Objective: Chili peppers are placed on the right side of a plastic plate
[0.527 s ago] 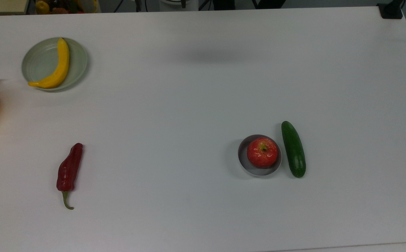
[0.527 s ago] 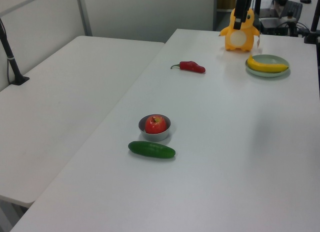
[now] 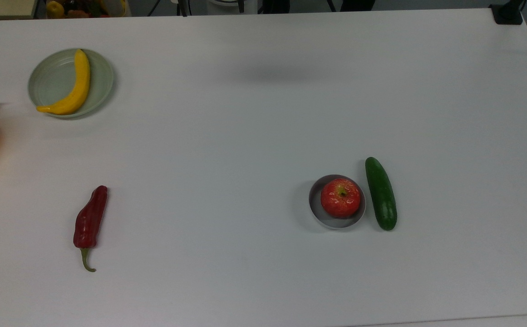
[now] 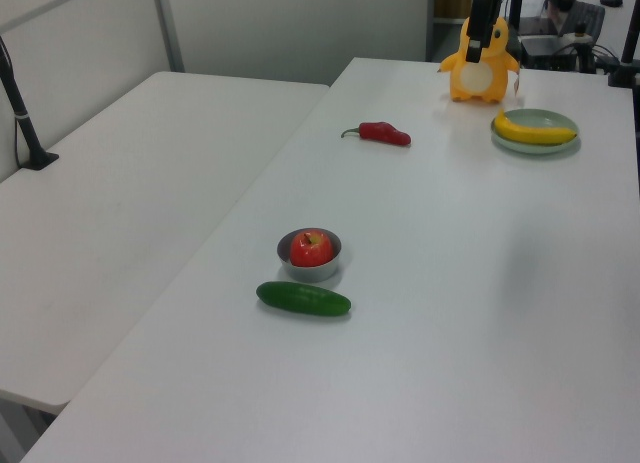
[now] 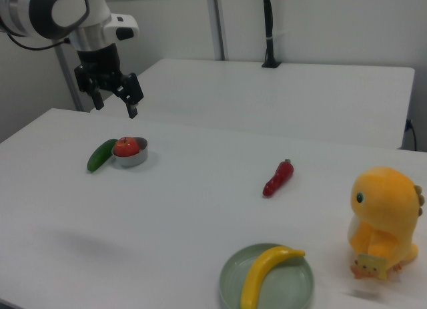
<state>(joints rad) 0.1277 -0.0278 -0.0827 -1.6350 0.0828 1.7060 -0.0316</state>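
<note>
Nearest you in the right view, the plate (image 5: pixel 268 285) is sitting w/ a banana (image 5: pixel 262 274) in it. The chili pepper (image 5: pixel 277 179) is lying on the table (image 5: pixel 200 209) behind it, well apart. Farther back, your gripper (image 5: pixel 115 99) is hanging w/ fingers spread, holding nothing, high above the table, well away from the apple (image 5: pixel 125 147) in its bowl (image 5: pixel 130 157).

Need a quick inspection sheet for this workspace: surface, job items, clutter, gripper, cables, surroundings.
Surface: white table, no spills seen.
Job's things: chili pepper lies flat on the table, well apart from the plastic plate; green stem toward the top view's bottom. The plate holds a banana.
Clutter: apple in a grey bowl; cucumber beside the bowl; yellow plush toy near the plate.
Gripper: gripper open, empty, raised above the table well away from the bowl.
Cables: dark cables behind the toy in the left view.
Surroundings: second white table alongside, with a black post on it.
</note>
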